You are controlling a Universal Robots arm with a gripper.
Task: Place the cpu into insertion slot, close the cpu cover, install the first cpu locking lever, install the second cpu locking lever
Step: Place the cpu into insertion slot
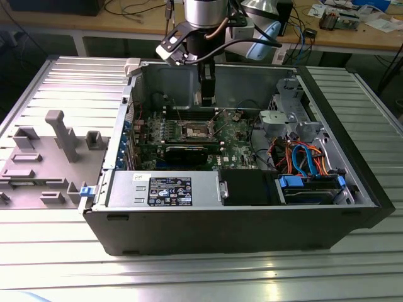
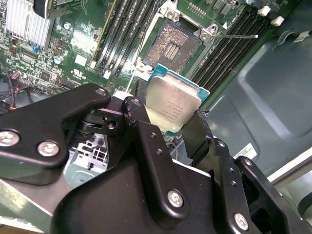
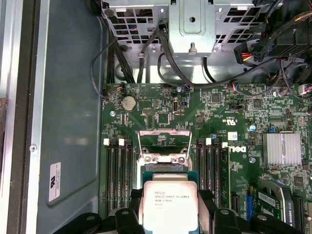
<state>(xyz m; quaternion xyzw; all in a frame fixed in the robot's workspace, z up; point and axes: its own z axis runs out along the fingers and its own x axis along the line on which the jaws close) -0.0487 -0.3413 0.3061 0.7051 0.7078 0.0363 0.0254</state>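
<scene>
- The robot arm's silver wrist (image 1: 204, 12) comes straight down from 12 o'clock in the exterior view. Its black two-finger gripper (image 1: 206, 97) points down into the open black metal computer case (image 1: 220, 220).
- The pincer is narrow and clamped on the small flat square cpu with a silvery-grey metal top (image 2: 173, 105). One black finger (image 2: 139, 114) presses one edge and the other finger presses the opposite edge.
- In the first wrist view the same cpu (image 3: 168, 204) sits between the gripper's (image 3: 169, 207) tips with its printed metal top facing the camera.
- I see the cpu held in the air, apart from the square insertion socket (image 2: 171, 46), whose contact field lies bare and unfilled.
- In the exterior view the gripper hangs at about 12 o'clock of that socket (image 1: 196, 131), over the green motherboard (image 1: 236, 135).
- The thin silvery cpu cover frame (image 3: 163, 131) looks raised off the socket in the first wrist view, with green board showing through its window.
- A thin silvery wire lever (image 2: 239, 35) sticks out beside the socket, across the black memory slots (image 2: 234, 46).
- The case rests on a grey ribbed metal table (image 1: 63, 251). A grey plastic fixture with upright pegs (image 1: 56, 135) stands at 9 o'clock of the case.
</scene>
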